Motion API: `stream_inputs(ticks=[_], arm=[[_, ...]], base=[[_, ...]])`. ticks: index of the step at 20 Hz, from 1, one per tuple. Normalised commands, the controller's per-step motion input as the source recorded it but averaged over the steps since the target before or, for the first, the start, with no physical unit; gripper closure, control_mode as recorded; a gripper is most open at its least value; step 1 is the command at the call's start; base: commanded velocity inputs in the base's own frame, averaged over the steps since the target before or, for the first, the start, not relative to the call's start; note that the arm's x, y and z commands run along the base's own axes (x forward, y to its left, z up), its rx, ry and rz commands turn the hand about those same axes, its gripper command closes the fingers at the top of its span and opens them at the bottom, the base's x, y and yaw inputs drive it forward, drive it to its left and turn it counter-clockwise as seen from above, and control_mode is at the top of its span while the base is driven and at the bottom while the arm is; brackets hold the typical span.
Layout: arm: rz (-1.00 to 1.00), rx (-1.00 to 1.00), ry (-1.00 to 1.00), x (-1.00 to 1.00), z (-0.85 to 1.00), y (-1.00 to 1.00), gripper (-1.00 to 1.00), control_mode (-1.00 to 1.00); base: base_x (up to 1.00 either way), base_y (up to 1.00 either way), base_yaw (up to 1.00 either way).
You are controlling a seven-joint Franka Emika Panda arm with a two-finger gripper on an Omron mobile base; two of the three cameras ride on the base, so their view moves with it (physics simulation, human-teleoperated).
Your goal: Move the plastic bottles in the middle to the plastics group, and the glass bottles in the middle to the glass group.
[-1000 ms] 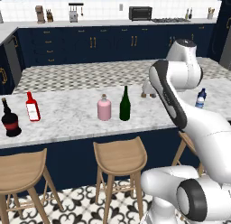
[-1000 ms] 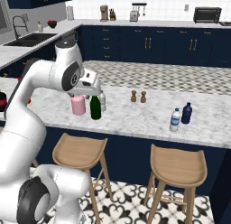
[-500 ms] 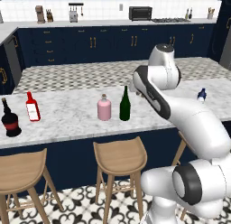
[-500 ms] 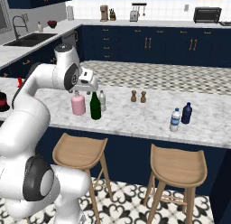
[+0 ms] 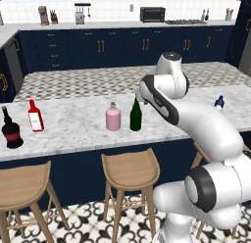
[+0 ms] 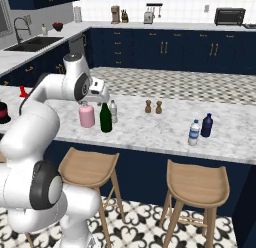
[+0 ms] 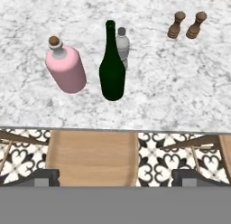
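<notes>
Hand view: fingers [image 7: 115, 181] are spread wide and empty above the green bottle [image 7: 111, 65] and pink flask [image 7: 66, 68]; sorting is unstarted.

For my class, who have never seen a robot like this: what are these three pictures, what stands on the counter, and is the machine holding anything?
It is a white robot arm in a simulated kitchen. Two cameras look forward from behind it, left and right; the third rides on its hand. On the marble counter the pink flask, the green wine bottle and a small clear bottle stand in the middle, with two brown shakers nearby. A red bottle and a black bottle stand at one end, a blue-capped water bottle and a dark blue bottle at the other. The gripper is open, holding nothing.
</notes>
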Motion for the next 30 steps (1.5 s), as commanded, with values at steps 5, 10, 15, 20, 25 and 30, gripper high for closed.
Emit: stream_inputs(ticks=[5,10,15,20,25,30], arm=[[0.0,0.0,-0.01,0.49,-0.21,0.1,-1.0,-1.0],[0.0,0.0,0.0,0.42,0.0,0.0,-1.0,-1.0],[0.0,0.0,0.0,0.41,-0.02,0.0,-1.0,-1.0],[0.0,0.0,0.0,0.33,-0.26,0.05,-1.0,-1.0],[0.01,0.0,0.0,0.38,-0.29,0.07,-1.0,-1.0],[0.03,0.0,-0.01,0.31,-0.29,0.03,-1.0,-1.0]], base=[[0.0,0.0,0.0],[0.0,0.0,0.0],[0.0,0.0,0.0],[0.0,0.0,0.0],[0.0,0.0,0.0],[0.0,0.0,0.0]])
